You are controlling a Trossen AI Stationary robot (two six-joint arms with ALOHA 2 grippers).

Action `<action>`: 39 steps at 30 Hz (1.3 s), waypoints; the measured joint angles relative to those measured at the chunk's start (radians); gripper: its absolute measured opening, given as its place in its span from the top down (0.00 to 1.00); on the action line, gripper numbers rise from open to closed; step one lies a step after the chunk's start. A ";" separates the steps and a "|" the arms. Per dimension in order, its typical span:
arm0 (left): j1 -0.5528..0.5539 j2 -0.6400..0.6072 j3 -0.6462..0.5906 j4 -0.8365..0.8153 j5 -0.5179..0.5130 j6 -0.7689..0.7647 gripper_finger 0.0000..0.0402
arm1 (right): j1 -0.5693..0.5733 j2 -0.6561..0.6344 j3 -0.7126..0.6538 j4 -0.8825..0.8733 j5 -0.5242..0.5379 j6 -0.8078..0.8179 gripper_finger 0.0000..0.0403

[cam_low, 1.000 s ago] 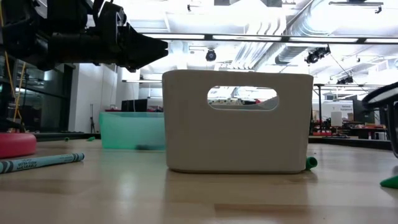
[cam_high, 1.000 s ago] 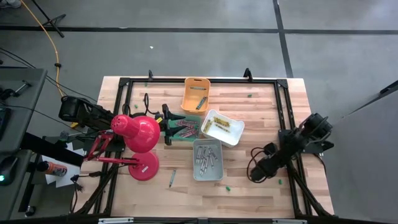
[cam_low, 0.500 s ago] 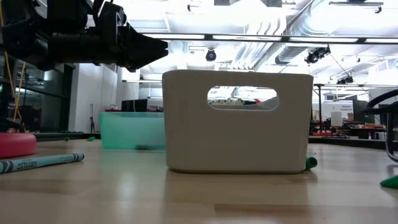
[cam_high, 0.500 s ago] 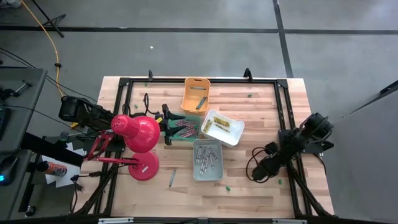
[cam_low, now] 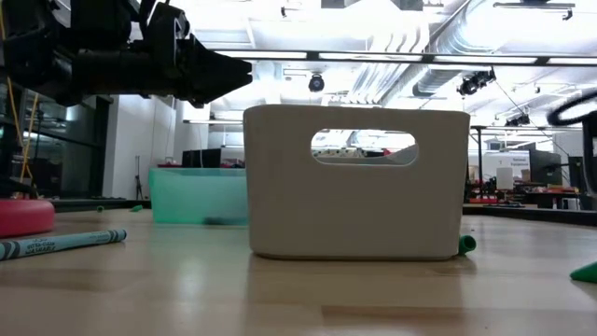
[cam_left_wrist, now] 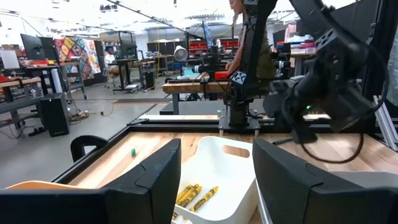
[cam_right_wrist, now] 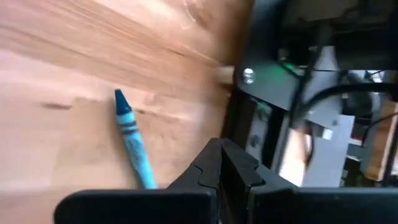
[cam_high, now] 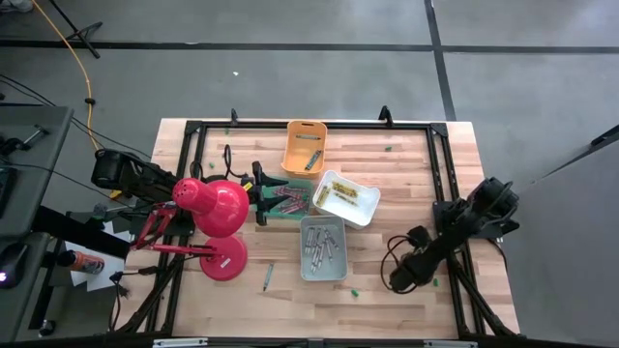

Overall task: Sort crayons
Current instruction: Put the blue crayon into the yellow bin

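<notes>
Wooden table [cam_high: 387,280]: red lamp [cam_high: 219,208] over left arm.

A red lamp [cam_high: 218,224] stands left of orange [cam_high: 305,147], white [cam_high: 348,198] and grey [cam_high: 323,248] bins.

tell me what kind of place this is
Likely a robotics lab or workshop: the wooden table with two arms sits in an open hall with workbenches, exposed ceiling ducts and a grey concrete floor.
</notes>
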 joint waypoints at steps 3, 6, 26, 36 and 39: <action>0.000 0.000 0.000 0.000 0.000 0.000 0.54 | 0.004 -0.014 0.070 -0.088 0.039 -0.039 1.00; 0.000 0.000 0.000 0.001 0.000 0.000 0.54 | 0.012 -0.056 0.112 -0.022 0.084 -0.126 1.00; 0.000 0.000 0.000 0.001 0.000 0.018 0.54 | 0.022 -0.434 -0.287 0.632 0.071 -0.055 0.57; 0.000 0.000 0.000 0.001 0.000 0.026 0.54 | 0.007 -0.430 -0.310 0.643 0.062 -0.054 0.49; 0.000 0.000 0.000 0.000 0.000 0.026 0.54 | 0.021 -0.410 -0.306 0.642 0.058 -0.011 0.52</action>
